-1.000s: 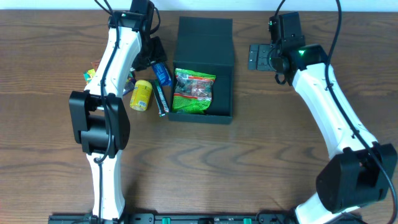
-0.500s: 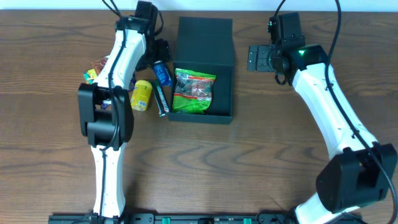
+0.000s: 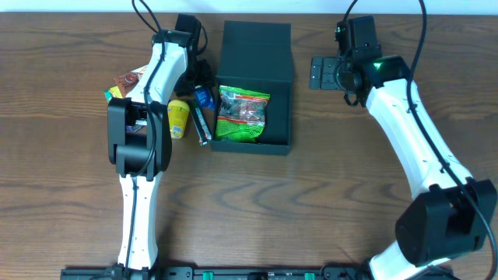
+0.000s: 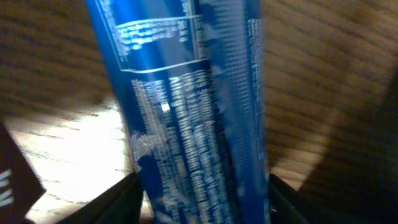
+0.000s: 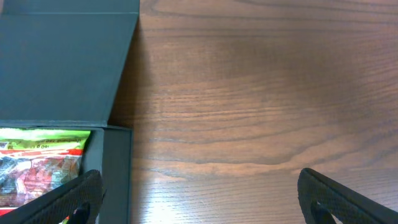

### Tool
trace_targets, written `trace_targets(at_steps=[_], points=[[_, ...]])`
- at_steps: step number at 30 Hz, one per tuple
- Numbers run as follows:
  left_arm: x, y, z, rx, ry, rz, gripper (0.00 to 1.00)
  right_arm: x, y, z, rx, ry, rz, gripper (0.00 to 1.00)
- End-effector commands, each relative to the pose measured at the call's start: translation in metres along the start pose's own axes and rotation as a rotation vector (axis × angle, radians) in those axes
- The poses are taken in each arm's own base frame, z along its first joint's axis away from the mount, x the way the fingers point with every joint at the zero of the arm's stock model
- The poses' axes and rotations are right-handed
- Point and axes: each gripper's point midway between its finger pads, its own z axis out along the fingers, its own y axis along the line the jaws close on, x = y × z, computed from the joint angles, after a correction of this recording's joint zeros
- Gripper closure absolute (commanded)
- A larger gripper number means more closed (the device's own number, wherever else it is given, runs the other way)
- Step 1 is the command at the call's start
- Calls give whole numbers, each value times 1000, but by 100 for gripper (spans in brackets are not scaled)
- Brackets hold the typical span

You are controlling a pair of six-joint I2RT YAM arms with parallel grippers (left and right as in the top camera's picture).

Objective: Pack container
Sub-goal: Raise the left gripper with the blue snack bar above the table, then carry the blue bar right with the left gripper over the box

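**A:** Overhead first: where's the box?
**B:** The box point(image 3: 253, 146) lies open, lid folded back, with a green bag point(image 3: 241, 113) inside. The left gripper point(image 3: 201, 85) is at a blue packet point(image 3: 205, 99) just beside the box's left wall. The right gripper point(image 3: 317, 72) is off to the box's right, apart from it.
**A:** Left wrist?
**B:** The fingers point(image 4: 118, 202) flank the blue packet and touch both edges. I cannot tell whether they pinch it.
**A:** Right wrist?
**B:** The fingers point(image 5: 68, 199) are spread wide with nothing between them. The box is at the left.

The blue packet point(image 4: 193, 112) (cut off top and bottom) shows blurred print.
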Motion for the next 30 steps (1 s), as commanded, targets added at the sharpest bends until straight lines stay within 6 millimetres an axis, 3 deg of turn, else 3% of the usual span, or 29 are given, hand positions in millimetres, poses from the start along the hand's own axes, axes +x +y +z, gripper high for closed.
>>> trace_targets(at_steps=[1,5,14,17,22,30], points=[[-4,-2,5,3,-7,12,48,-1,-4,1,2,2,11,1],[-6,-2,5,5,-12,12,67,-1,-4,1,2,2,12,1],[-10,-5,-5,14,-30,14,87,-1,-4,1,3,1,12,1],[-21,-11,-23,30,-76,21,94,-2,-6,1,5,1,15,1],[-44,-27,-84,34,-192,77,94,-4,-19,3,21,1,40,1],[-8,-68,-117,26,-153,236,95,-8,-52,5,61,3,118,1]])
